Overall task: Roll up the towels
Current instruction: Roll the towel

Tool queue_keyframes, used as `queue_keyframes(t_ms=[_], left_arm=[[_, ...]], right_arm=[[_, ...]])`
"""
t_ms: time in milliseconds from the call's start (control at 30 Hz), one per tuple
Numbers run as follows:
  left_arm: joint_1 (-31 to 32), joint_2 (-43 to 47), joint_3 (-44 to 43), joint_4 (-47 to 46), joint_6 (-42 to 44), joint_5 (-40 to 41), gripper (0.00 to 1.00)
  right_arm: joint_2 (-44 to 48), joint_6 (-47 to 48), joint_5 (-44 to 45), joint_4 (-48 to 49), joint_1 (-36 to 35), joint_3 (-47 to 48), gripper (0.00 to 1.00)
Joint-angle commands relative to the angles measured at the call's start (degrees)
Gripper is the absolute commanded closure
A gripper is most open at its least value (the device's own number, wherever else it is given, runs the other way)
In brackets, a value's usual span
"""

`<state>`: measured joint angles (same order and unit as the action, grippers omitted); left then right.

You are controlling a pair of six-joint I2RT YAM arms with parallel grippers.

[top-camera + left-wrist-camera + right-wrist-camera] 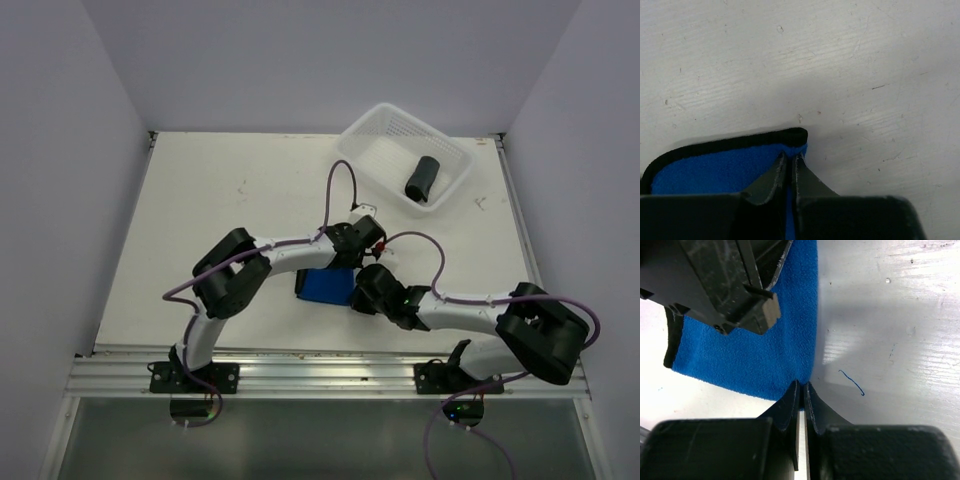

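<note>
A bright blue towel [322, 287] with black edging lies flat on the table between my two arms. My left gripper [791, 156] is shut on the towel's [715, 170] black-edged corner, and blue cloth shows between its fingers. My right gripper [803, 384] is shut on another corner of the towel [755, 355], on the same side edge. In the top view, the left gripper [350, 262] and the right gripper [356, 290] meet at the towel's right side. A dark rolled towel [422, 177] lies in the basket.
The white perforated basket [378, 128] stands at the back right of the table. In the right wrist view, the left gripper's black body [725, 285] hangs over the towel close ahead. A small blue thread [852, 381] lies on the table.
</note>
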<state>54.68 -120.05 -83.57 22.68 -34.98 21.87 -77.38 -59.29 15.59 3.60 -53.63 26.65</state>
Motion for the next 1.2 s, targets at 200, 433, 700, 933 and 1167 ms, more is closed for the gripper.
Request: queue_keyframes(t_ms=[200,433,700,933,1167], left_arm=[[-5.19,2.51,11.40,-7.52,-6.76,-15.50,1.00],[-10.10,10.53,20.36,-21.42,-13.52,-24.48,1.00],[-14.07,13.60,28.89,-33.20,-18.10,-29.95,1.00],[-16.35,18.62,34.08,-36.82,-18.89,-30.21,1.00],[-17.67,20.73,34.96,-37.27,-17.23,-31.36,1.00]], right_arm=[[2.24,6.89,6.64,-16.66,-2.45,4.72,1.00],[0.75,16.21,12.70,-31.45,-5.17,15.34,1.00],[-10.40,22.81,23.16,-46.21,-15.44,26.77,1.00],[-25.69,18.52,31.23,-58.77,-23.89,36.79,1.00],[-35.90,15.96,33.98,-66.17,-26.88,42.25,1.00]])
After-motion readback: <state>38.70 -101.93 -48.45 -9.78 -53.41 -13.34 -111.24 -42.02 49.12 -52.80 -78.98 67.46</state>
